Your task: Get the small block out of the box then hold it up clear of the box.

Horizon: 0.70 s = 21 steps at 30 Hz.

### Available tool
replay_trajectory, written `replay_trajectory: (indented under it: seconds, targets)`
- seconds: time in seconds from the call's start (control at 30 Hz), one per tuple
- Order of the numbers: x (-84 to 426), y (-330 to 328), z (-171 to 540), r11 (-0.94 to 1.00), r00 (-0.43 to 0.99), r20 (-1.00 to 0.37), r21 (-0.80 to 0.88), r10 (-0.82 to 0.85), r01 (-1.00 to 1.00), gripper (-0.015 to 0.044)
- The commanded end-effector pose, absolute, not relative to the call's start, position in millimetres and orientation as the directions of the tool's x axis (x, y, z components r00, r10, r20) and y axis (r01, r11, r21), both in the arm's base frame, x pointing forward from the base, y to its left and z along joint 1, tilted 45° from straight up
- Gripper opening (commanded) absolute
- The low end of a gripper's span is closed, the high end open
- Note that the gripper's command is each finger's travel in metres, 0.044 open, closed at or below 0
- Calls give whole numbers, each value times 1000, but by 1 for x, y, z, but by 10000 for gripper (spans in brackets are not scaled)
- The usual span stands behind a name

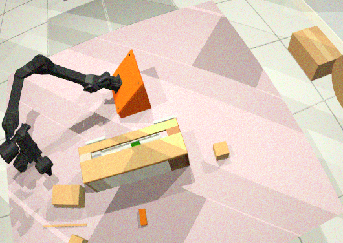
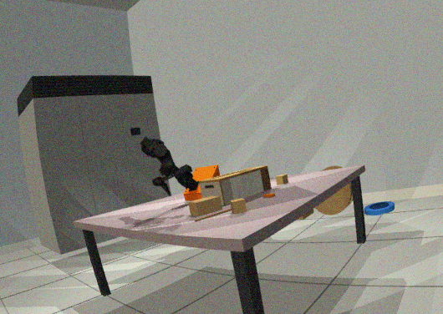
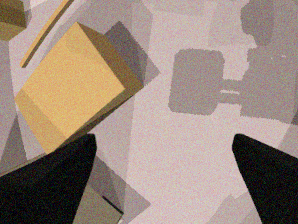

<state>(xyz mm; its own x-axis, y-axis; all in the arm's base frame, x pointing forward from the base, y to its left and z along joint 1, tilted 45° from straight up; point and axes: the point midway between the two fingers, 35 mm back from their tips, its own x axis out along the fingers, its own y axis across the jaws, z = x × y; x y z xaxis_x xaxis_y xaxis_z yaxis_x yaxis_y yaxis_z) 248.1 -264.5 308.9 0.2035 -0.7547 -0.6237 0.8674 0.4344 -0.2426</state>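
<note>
inside one box (image 1: 129,157) (image 2: 246,184), one green block (image 1: 135,143)

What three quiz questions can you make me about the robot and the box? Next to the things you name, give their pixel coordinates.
1. True or false: the gripper (image 1: 48,170) (image 3: 165,141) is holding the green block (image 1: 135,143).
2. Pick one. What leans up as a slanted board by the arm's base?
a) a blue ring
b) an orange wedge
c) a thin stick
3. Fill in the gap: in the top view, the green block shows through the long slot in the top of the ____.

Key: 1. false; 2. b; 3. box
</note>
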Motion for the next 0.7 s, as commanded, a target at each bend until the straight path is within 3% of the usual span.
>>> replay_trajectory:
  seconds: [0.0, 0.27, 0.67]
  targets:
    - [286, -223, 282, 472, 279, -682, -111, -676, 874, 400]
    - [341, -110, 231, 506, 384, -786, 106, -485, 856, 400]
    - [323, -42, 159, 172, 181, -898, 120, -401, 978, 400]
